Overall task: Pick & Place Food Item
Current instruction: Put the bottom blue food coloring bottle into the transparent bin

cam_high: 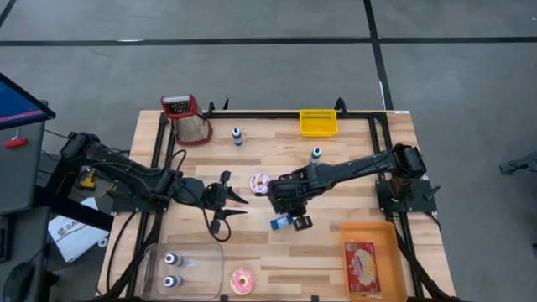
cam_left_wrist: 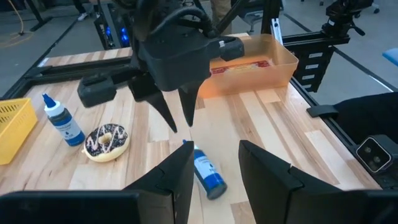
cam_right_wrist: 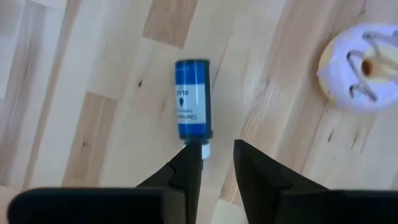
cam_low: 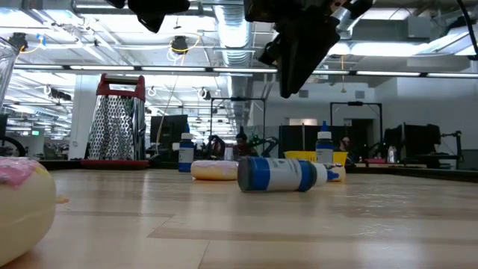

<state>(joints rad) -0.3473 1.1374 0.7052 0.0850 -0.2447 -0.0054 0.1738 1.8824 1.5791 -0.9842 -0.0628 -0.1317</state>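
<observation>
A small blue-labelled bottle [cam_high: 280, 221] lies on its side on the wooden table, white cap toward the right. My right gripper [cam_left_wrist: 181, 126] hangs open above the bottle's cap end [cam_right_wrist: 203, 149], fingers pointing down, clear of it; the low view shows the bottle [cam_low: 280, 175] on the table and the gripper well above. A frosted doughnut [cam_high: 259, 182] lies flat just beyond them. My left gripper [cam_left_wrist: 214, 171] waits open left of the bottle, aimed at it, nothing between its fingers.
An orange tray [cam_high: 388, 252] with a food packet stands at the near right. A clear tray [cam_high: 201, 252] with two bottles and a pink doughnut [cam_high: 242, 281] are at the near edge. A yellow bin [cam_high: 319, 123], a grater [cam_high: 189, 119] and two bottles stand farther back.
</observation>
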